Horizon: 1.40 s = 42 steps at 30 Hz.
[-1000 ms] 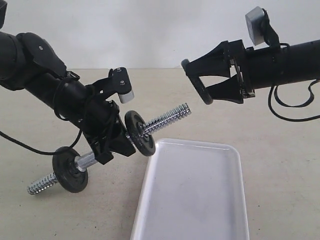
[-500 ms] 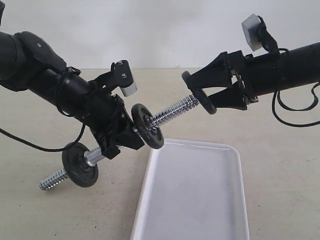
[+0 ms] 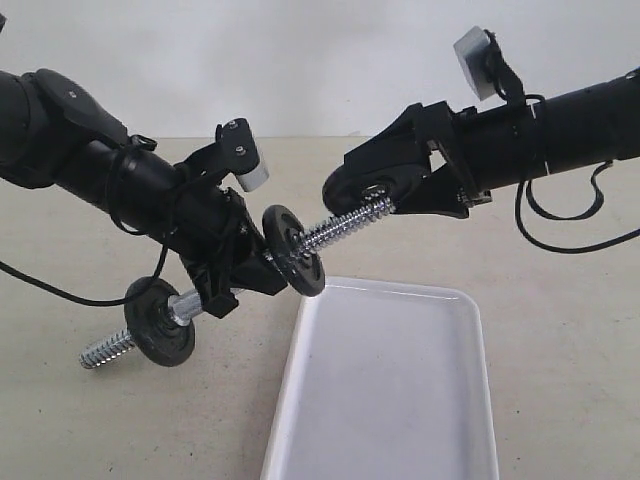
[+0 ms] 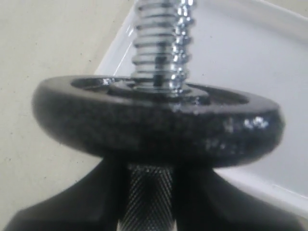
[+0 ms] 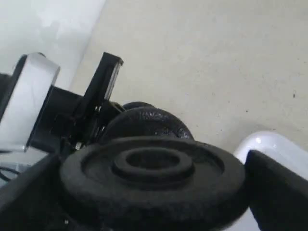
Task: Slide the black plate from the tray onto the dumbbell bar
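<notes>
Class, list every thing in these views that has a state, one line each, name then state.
dumbbell bar, lifted, tilted, two fitted plates on it.
black plate, gripped, at the dumbbell bar's raised threaded end.
tray, flat on the table, nothing on its visible part.
left gripper, shut on the dumbbell bar.
right gripper, shut on the black plate.

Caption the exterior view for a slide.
The black plate in right gripper at the tip of the dumbbell bar held by left gripper.

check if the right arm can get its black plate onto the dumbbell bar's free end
Probably yes: the right gripper holds the black plate right at the dumbbell bar's bare threaded tip, nothing between them.
</notes>
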Tool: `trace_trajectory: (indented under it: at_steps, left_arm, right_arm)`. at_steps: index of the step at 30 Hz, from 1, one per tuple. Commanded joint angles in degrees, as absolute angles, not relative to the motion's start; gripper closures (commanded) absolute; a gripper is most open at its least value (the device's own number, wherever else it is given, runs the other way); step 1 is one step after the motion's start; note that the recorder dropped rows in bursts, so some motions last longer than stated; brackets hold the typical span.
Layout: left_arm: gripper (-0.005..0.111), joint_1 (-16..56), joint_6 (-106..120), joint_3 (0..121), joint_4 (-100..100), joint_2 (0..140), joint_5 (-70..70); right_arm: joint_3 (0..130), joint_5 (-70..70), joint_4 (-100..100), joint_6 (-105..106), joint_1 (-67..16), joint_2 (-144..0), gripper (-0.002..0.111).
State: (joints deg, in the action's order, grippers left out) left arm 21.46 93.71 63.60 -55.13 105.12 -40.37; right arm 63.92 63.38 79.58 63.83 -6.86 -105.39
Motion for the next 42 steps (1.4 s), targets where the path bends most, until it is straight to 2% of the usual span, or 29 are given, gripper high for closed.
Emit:
trace_trajectory:
  at_steps: [1, 27, 42]
  left_arm:
    - [0.102, 22.27, 93.75, 65.96, -65.56, 101.73, -40.11]
    - [0.102, 22.27, 93.53, 65.96, -65.32, 101.73, -41.46]
    - [0.102, 22.27, 93.53, 65.96, -65.32, 101.73, -41.86]
  right_arm:
    - [64.07, 69.96, 80.99, 63.54, -8.45, -104.62, 0.108]
    - [64.07, 69.96, 84.82, 65.11, -8.45, -104.62, 0.108]
    - [64.07, 69.96, 87.71, 65.48, -0.51, -104.62, 0.108]
